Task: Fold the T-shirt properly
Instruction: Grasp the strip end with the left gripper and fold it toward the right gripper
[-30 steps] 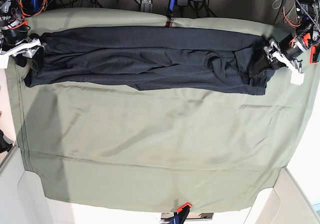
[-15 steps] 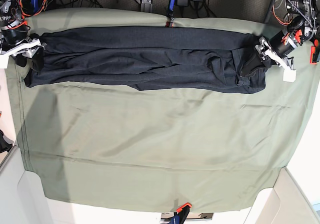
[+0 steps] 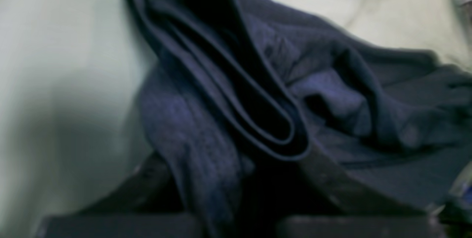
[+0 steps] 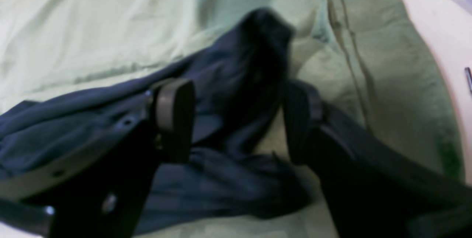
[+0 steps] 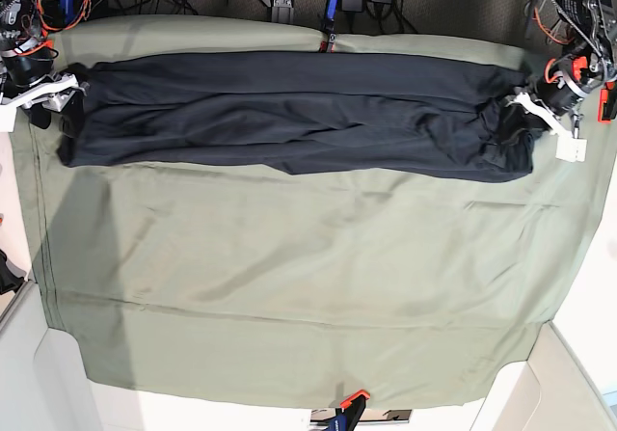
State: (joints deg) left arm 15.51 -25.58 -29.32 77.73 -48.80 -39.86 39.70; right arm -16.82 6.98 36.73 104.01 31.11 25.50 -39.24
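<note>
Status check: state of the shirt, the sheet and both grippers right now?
T-shirt: folded into a long band, wrinkled, stretched across the far side of the sheet.
Green sheet: spread flat, creased.
Left gripper: shut on the T-shirt's end.
Right gripper: open, fabric below the fingers.

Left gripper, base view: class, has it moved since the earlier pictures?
Yes. The left gripper shifted toward the olive cloth's right edge, pulling the T-shirt's end straighter.
</note>
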